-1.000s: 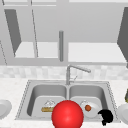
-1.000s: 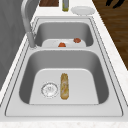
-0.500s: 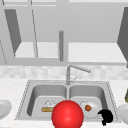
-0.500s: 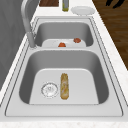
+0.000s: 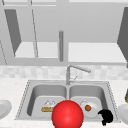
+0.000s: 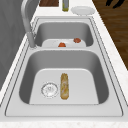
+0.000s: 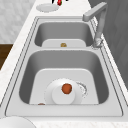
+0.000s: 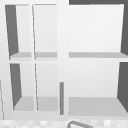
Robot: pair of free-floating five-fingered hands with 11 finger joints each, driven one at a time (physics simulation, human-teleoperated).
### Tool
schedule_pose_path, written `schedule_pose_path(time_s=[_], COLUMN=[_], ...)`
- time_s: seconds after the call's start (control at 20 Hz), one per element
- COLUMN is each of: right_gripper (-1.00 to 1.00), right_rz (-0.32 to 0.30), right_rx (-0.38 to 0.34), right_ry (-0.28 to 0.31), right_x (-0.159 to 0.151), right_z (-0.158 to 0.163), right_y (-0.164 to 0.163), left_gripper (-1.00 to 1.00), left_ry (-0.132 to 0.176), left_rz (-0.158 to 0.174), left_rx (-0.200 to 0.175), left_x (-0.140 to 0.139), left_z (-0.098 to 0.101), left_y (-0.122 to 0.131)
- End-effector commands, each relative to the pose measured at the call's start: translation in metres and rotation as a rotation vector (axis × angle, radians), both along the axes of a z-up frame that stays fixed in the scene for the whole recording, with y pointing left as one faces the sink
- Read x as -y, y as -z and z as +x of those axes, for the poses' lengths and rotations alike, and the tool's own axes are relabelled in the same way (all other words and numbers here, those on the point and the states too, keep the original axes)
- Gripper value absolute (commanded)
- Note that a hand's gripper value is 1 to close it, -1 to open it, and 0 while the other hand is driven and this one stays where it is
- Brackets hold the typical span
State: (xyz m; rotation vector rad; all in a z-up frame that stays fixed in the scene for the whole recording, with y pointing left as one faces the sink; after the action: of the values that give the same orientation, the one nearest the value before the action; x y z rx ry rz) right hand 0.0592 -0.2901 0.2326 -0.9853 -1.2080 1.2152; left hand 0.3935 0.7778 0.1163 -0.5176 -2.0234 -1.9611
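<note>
White counter (image 5: pixel 10 87) with a double sink (image 5: pixel 67 86).
Right robot hand (image 5: pixel 106 116) hovers at the sink's front right corner, fingers curled, holding nothing, just beside a plate (image 5: pixel 91 111) bearing a tomato (image 5: pixel 87 107); a red ball (image 5: pixel 67 114) sits at the front edge.

Matt brushed-metal sink (image 6: pixel 113 82), glossy red ball (image 5: pixel 67 115), speckled stone counter (image 5: pixel 11 86).

A single hand (image 5: pixel 106 117) is seen at about four o'clock in the front view, rendered in flat, matte black throughout. No arm, wrist cuff or body is attached to it. Its outline is rounded and human-like, with a curved notch cut into one side. No markings, screws, cables or seams can be made out on its surface. In the left side view, dark fingers (image 6: pixel 113 3) are glimpsed at one o'clock.
</note>
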Motion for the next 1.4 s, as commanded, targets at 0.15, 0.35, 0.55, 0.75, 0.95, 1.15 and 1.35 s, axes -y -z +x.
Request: schedule_pose_path(time_s=[0.15,0.35,0.55,0.75,0.95,1.15,1.35], right_gripper=[0.0,0.0,0.0,0.0,0.0,0.0,0.0], right_rz=[0.0,0.0,0.0,0.0,0.0,0.0,0.0], right_rx=[0.0,0.0,0.0,0.0,0.0,0.0,0.0], right_ry=[0.0,0.0,0.0,0.0,0.0,0.0,0.0], right_x=[0.0,0.0,0.0,0.0,0.0,0.0,0.0], right_z=[0.0,0.0,0.0,0.0,0.0,0.0,0.0], right_y=[0.0,0.0,0.0,0.0,0.0,0.0,0.0], left_gripper=[-1.0,-1.0,-1.0,-1.0,-1.0,-1.0,-1.0], left_ry=[0.057,0.082,0.072,0.059,0.053,0.048,0.052], left_rz=[0.004,-0.021,-0.051,-0.032,-0.023,0.027,0.07], left_rx=[0.003,-0.01,-0.028,-0.012,-0.027,-0.074,-0.15], left_x=[-0.009,-0.018,-0.015,-0.005,-0.007,0.0,0.003], left_z=[0.021,0.026,0.025,0.02,0.025,0.033,0.041], left_y=[0.02,0.025,0.025,0.026,0.028,0.036,0.037])
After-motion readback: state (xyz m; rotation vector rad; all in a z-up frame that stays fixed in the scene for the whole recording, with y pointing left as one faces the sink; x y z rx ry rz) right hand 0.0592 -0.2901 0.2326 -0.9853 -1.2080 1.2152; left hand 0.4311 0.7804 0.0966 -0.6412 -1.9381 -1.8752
